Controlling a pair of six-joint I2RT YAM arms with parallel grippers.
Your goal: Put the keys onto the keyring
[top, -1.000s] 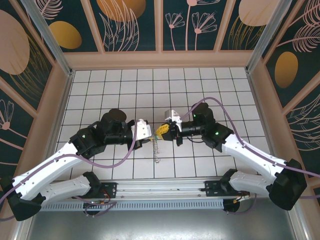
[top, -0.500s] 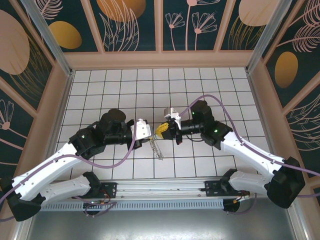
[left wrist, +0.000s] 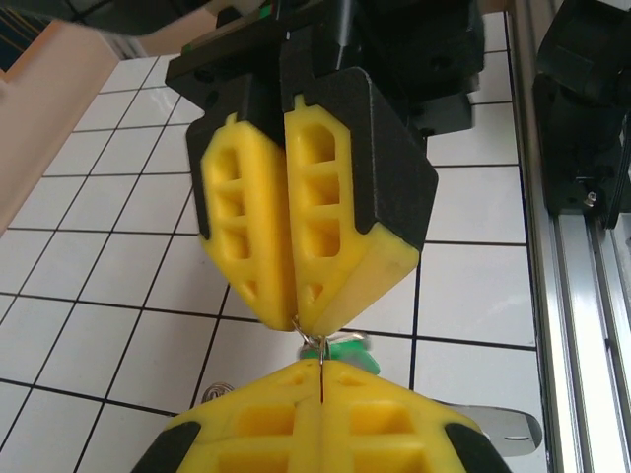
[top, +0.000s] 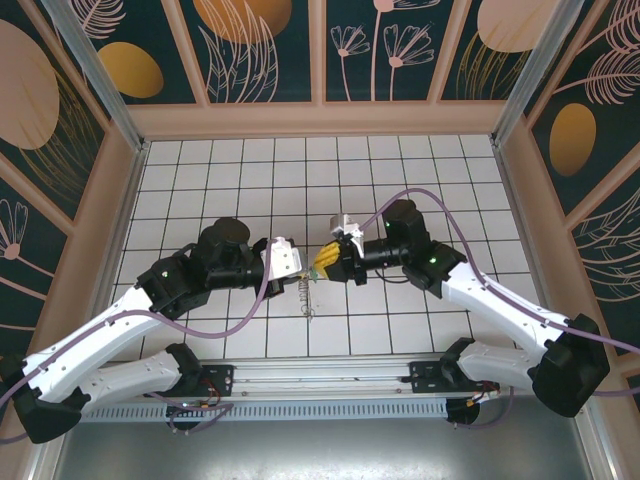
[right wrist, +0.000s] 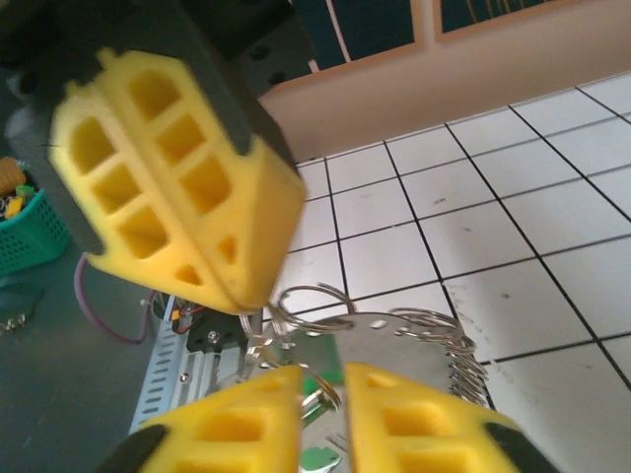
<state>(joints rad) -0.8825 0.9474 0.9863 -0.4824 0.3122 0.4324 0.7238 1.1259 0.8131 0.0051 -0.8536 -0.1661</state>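
In the top view my left gripper (top: 300, 270) and right gripper (top: 322, 263) meet tip to tip above the tiled floor. The keyring (top: 308, 297), a thin metallic chain-like loop, hangs below them. In the left wrist view my left gripper (left wrist: 321, 372) is shut on a thin wire loop of the keyring (left wrist: 317, 345). A small green key (left wrist: 350, 348) sits just behind it. In the right wrist view my right gripper (right wrist: 321, 389) stands slightly open, with wire loops (right wrist: 315, 301) and a green key piece (right wrist: 337, 367) in the gap. A flat metal tag (right wrist: 414, 340) and stacked rings (right wrist: 455, 355) lie beyond.
Tiled white floor (top: 300, 170) stretches behind the grippers, walled by wooden panels (top: 320, 118). An aluminium rail (top: 320, 372) runs along the near edge by the arm bases. A teal basket (right wrist: 25, 241) shows at the far left of the right wrist view.
My right gripper's jaws have parted a little and it has hardly moved. The hanging chain has swung. The left gripper stays shut.
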